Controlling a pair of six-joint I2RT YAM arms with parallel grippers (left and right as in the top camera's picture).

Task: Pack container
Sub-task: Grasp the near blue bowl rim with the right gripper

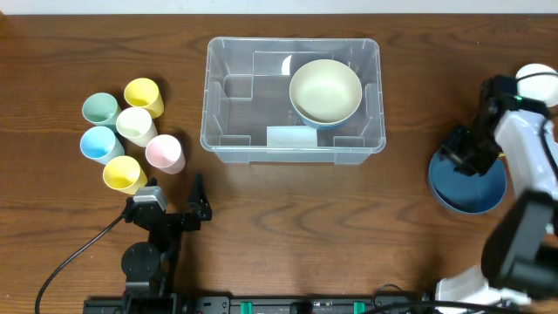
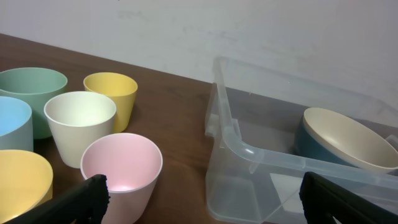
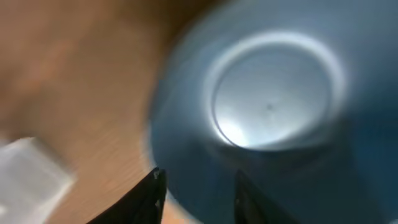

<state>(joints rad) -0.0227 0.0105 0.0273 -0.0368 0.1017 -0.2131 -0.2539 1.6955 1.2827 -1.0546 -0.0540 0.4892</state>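
Centrally on the table [image 1: 288, 227], the container [image 1: 292, 41] holds one cream bowl [image 1: 325, 90]; six cups [image 1: 136, 125] cluster left, one blue bowl [image 1: 475, 192] right. Left gripper [image 2: 202, 186] gapes wide, empty; right gripper [image 3: 199, 180] hovers parted above that bowl, blurred.

container [image 1: 292, 41] left half open; cream bowl [image 1: 325, 90] fills right — cups [image 1: 136, 125] crowd left

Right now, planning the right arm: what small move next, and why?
Probably close the right claw on the dark blue round bowl: its open fingers seem to straddle the rim, and that bowl sits outside the large clear plastic container.
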